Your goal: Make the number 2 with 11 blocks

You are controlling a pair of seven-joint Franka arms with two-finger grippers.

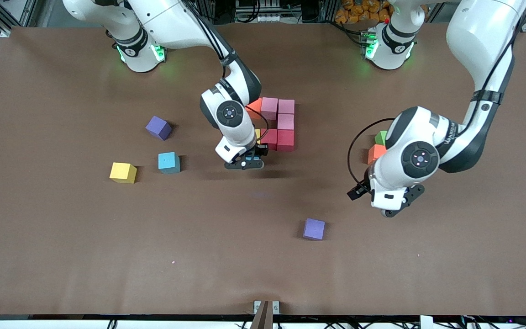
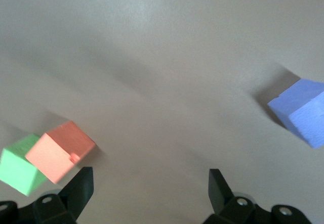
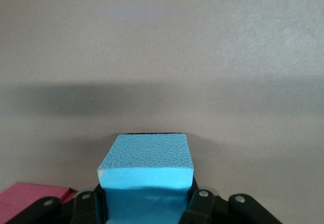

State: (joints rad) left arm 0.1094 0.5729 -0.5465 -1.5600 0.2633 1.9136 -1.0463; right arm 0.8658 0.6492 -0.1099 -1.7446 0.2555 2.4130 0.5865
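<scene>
The right gripper (image 1: 246, 163) grips a blue block (image 3: 147, 171) beside the unfinished pink and red number (image 1: 281, 125), while the left gripper (image 2: 149, 183) waits, spread wide, over the surface (image 1: 62, 251).

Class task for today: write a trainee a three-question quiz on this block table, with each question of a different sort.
1. True or false: the right claw is shut on a blue cube.
2. Which sits right beside the green cube? A yellow cube, B orange cube, C pink cube.
3. Fill in: the left claw is ____ and holds nothing.
Key: 1 true; 2 B; 3 open.
</scene>
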